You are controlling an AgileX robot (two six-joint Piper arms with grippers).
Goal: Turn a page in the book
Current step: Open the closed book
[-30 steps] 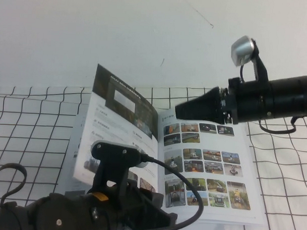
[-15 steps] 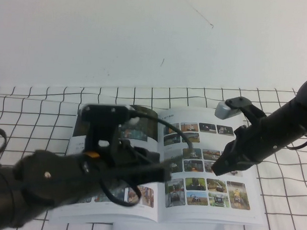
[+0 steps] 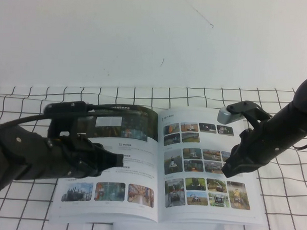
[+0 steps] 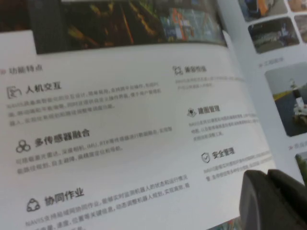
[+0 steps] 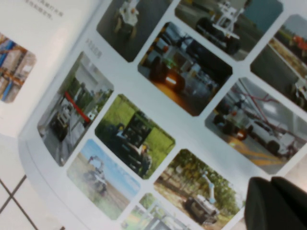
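We see the left gripper over the book's left page and the right gripper over the photo grid; the table around lies open.

The high view looks down at an angle from the robot's own side, taking in the whole open book, the gridded counter and the white wall behind. The left wrist view sits very close above the page with the dark banner, facing down onto its text, with the left gripper at the frame's edge. The right wrist view hovers as near over the photo-grid page, the right gripper at one corner. Both wrist views show the book's fold region seen from above.
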